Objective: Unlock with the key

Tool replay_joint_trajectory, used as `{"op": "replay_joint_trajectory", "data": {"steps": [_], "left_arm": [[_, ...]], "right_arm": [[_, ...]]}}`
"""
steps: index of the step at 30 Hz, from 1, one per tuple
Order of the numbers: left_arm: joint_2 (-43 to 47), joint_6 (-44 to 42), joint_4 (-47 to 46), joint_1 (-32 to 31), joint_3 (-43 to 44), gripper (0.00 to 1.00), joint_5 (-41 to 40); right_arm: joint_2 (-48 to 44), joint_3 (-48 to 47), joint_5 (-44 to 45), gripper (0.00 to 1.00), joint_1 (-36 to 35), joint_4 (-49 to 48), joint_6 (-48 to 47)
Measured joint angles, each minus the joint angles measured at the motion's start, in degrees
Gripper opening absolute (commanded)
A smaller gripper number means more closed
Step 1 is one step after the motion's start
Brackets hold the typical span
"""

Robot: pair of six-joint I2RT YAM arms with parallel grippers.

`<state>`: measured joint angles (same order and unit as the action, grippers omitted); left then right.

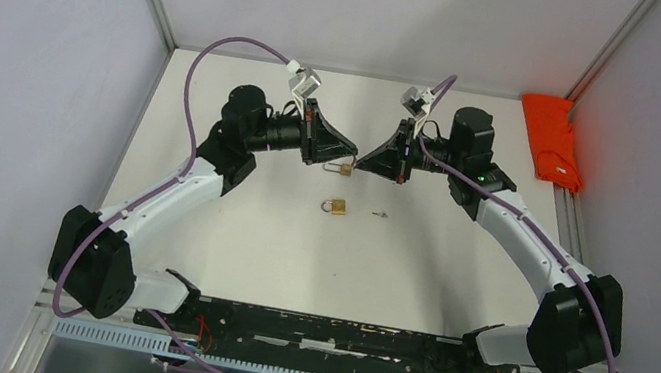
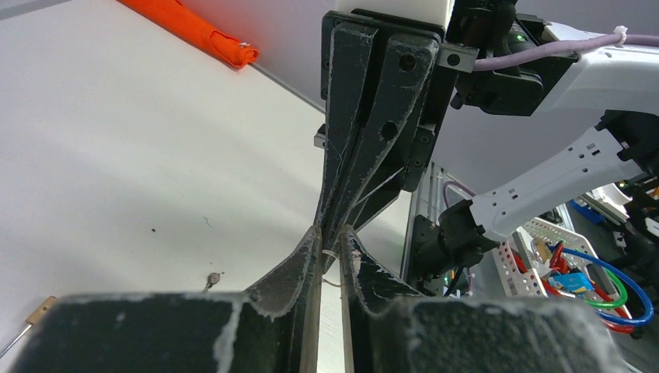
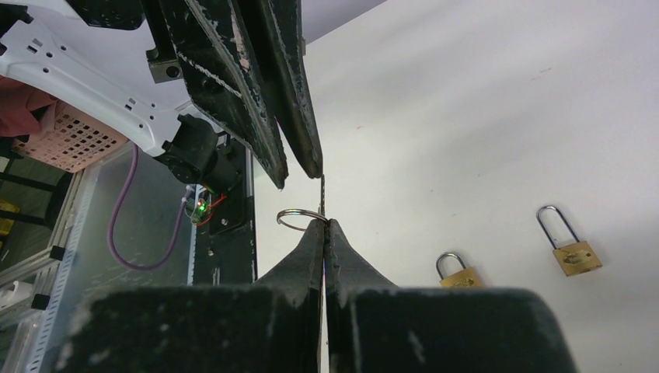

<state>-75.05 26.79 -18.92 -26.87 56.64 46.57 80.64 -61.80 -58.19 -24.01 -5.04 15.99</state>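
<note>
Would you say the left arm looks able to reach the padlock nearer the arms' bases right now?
Probably yes: the padlock lies on bare table just nearer than the left gripper, nothing between.

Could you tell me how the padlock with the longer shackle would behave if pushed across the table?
Probably heavy for its size: the padlock has a solid-looking brass body. It lies flat on the table, so a push should slide it, not roll it. Being long and narrow, it may swivel if pushed off-centre.

Left gripper point(image 2: 330, 239) ajar, right gripper point(image 3: 325, 224) closed
</note>
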Motion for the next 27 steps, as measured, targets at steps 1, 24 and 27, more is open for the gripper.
{"op": "replay_joint_trajectory", "data": {"steps": [1,24,27], "left_arm": [[-0.02,0.02,0.04,0.0,0.0,0.2,0.0],[-0.2,-2.05,3.15,-0.15,1.29,0.23,-1.49],[0.44,-2.49,4.13,-0.22,1.4,0.24,-2.38]], "right_arm": [[0.0,-0.2,0.0,0.0,0.0,0.0,0.0],[-1.14,-0.85,2.03,0.0,0.02,1.99,-1.62],[-1.77,-0.85,2.38,0.0,0.0,2.82,-2.19]]}}
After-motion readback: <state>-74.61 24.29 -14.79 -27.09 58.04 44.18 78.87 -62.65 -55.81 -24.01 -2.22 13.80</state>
